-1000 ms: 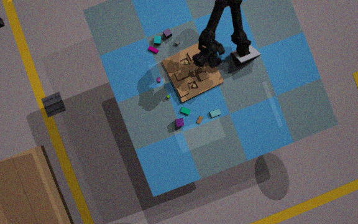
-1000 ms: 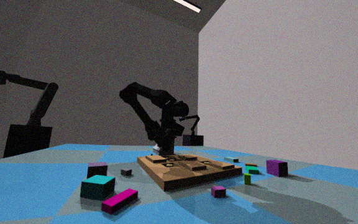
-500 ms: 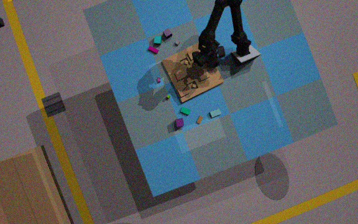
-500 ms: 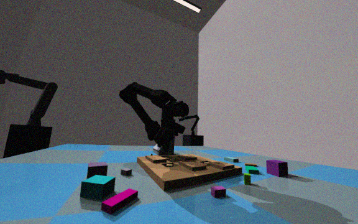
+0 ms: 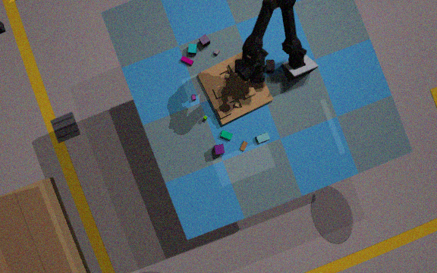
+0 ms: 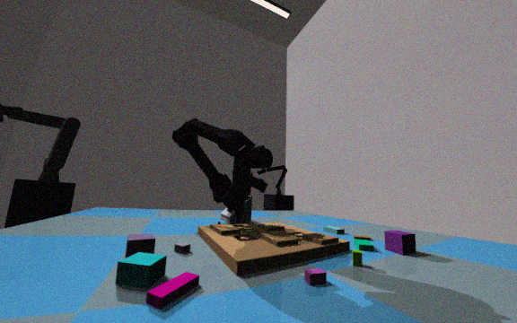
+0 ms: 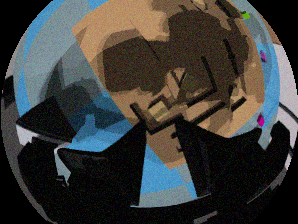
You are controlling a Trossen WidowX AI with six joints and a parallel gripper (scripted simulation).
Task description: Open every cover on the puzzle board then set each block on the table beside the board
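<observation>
The wooden puzzle board (image 5: 244, 111) (image 6: 267, 262) lies on the checkered mat, largely in my arm's shadow in the top view. Low wooden covers (image 6: 282, 240) (image 6: 322, 239) and dark track strips stand on its top; which wells are open I cannot tell. My gripper (image 7: 160, 123) is partly open with nothing between its fingers, above the board near its arm-side edge; its height is unclear. On the mat beside the board lie a magenta bar (image 5: 187, 61) (image 6: 173, 290), a teal block (image 5: 192, 48) (image 6: 141, 270), a small pink-purple block (image 5: 193, 97) (image 6: 315, 276) and a lime block (image 5: 205, 118) (image 6: 357, 258).
A mauve block (image 5: 204, 40) (image 6: 140, 244) and small grey block (image 5: 216, 52) (image 6: 182, 248) lie near the teal one. Purple (image 5: 218, 149) (image 6: 399, 242), green (image 5: 226, 135) (image 6: 363, 245), orange (image 5: 243, 145) and pale teal (image 5: 262, 138) (image 6: 334, 230) blocks lie on the mat beside the board. A dark block sits by my arm.
</observation>
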